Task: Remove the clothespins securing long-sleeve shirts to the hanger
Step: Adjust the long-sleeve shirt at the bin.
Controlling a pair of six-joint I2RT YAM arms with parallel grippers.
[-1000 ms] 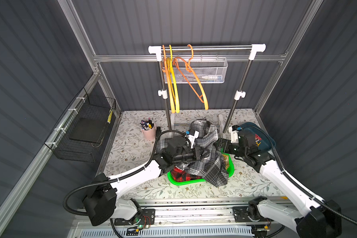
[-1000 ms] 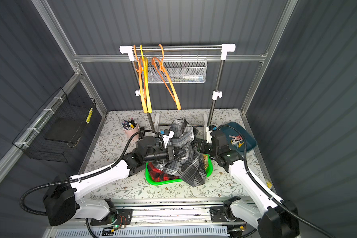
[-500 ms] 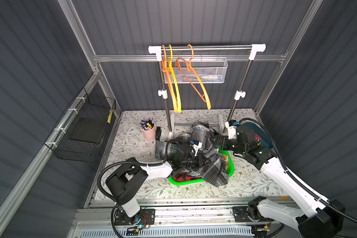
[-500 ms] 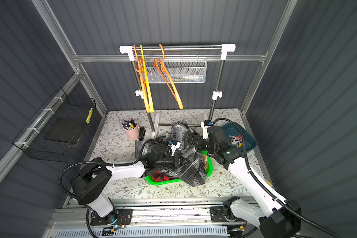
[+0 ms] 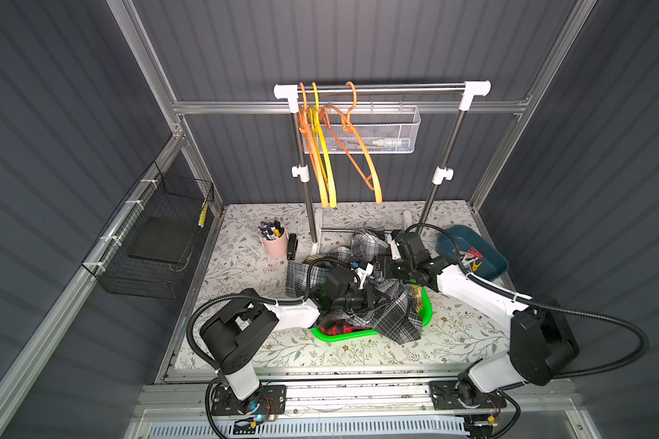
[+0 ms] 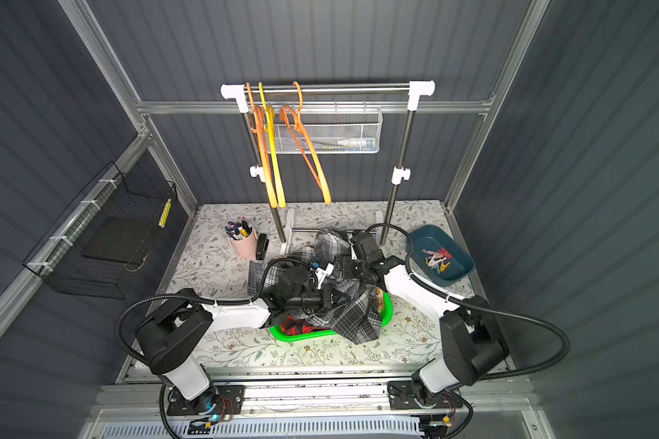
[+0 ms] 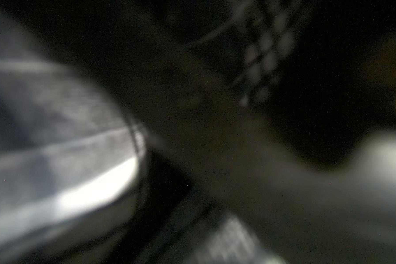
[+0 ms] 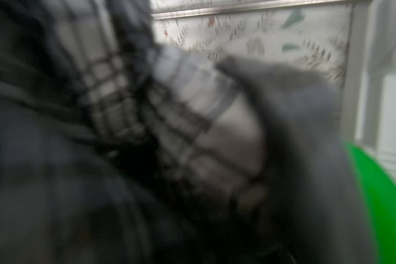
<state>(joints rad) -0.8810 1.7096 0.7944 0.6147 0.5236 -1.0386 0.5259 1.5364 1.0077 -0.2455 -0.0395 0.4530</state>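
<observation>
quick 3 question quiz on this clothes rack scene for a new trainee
1. True or false: the loose clothespins lie in the dark blue tray.
2. What colour is the basket that holds the plaid shirts? A pink, B green, C white.
3. Fill in: ___ hangers hang on the rail.

Key: 1 true; 2 B; 3 three.
</observation>
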